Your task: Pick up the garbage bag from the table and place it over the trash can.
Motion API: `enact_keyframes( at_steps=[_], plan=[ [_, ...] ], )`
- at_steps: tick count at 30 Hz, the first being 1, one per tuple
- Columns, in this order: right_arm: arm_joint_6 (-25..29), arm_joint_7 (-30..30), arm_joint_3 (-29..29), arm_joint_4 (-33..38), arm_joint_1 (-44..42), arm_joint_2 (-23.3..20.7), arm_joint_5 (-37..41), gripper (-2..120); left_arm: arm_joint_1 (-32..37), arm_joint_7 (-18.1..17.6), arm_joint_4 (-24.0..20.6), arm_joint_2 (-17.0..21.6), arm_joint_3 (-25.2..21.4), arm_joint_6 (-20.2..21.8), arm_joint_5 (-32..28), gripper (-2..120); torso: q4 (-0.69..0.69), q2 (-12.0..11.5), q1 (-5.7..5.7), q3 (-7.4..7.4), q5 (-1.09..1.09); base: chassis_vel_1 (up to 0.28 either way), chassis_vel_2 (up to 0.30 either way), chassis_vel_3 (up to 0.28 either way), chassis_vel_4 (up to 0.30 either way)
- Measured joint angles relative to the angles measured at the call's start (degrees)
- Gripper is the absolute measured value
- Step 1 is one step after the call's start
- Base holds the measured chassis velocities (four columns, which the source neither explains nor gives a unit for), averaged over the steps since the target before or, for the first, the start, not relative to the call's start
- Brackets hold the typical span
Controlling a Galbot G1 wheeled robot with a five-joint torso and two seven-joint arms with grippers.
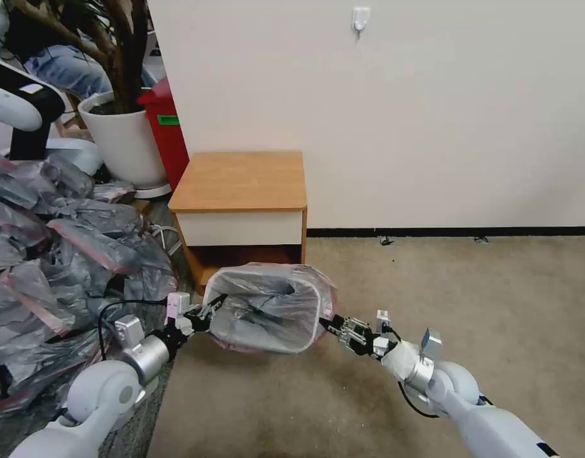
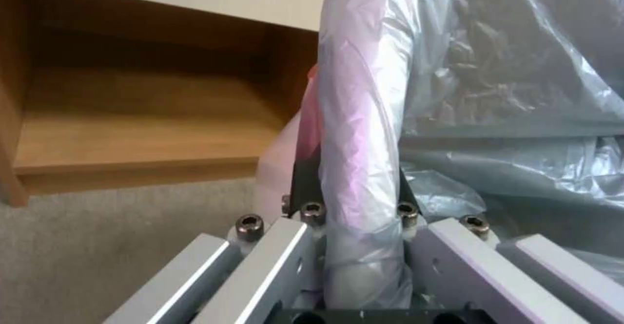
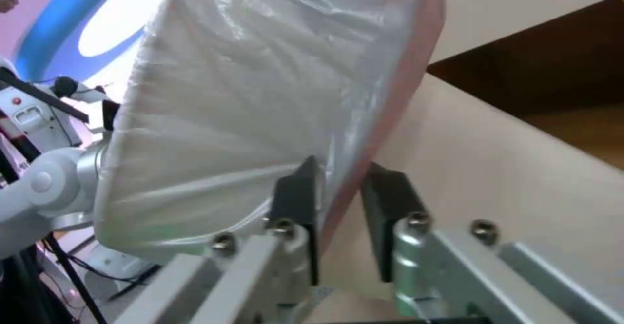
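The garbage bag (image 1: 267, 305) was already spread over the trash can (image 1: 286, 346), which was held tipped above the carpet just in front of the cabinet (image 1: 241, 181). Its pink-red band was folded down around the rolled rim, and the grey film sagged into the can.

The left hand (image 1: 206, 312) sat at the can's left side, its fingers (image 2: 305, 187) set either side of the bag-covered rim; whether they actually pinched it could not be told. The right hand (image 1: 330, 326) sat at the opposite side, its dark pads (image 3: 299, 192) a little apart astride the bag's edge, with a visible gap, so it looked to be loosely open rather than clamped.

The bag looked very light, thin and limp, with no stiffness of its own; it would take whatever shape the rim gave it. The film seemed slippery and easy to tear or snag on the finger screws. The best hold would likely be the banded hem, where the plastic is doubled, taken at two opposite sides to keep the mouth stretched.
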Motion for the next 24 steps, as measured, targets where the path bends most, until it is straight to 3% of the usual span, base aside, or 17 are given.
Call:
enact_keyframes(
  at_steps=[6,24],
  plan=[
    [0.39,0.58,0.39,-0.25,-0.22,0.31,-1.46,6,0.22,0.0,-0.29,-0.26,0.07,0.07,0.0,2,0.0,0.0,0.0,0.0,0.0,0.0,0.0,0.0,0.0],
    [2.28,7.92,1.18,-0.57,-1.31,2.44,-10.77,6,3.22,-0.02,-3.11,-1.46,-0.24,0.82,-1.45,7,0.0,0.0,0.0,0.0,0.0,0.0,0.0,0.0,0.0]
  ],
)
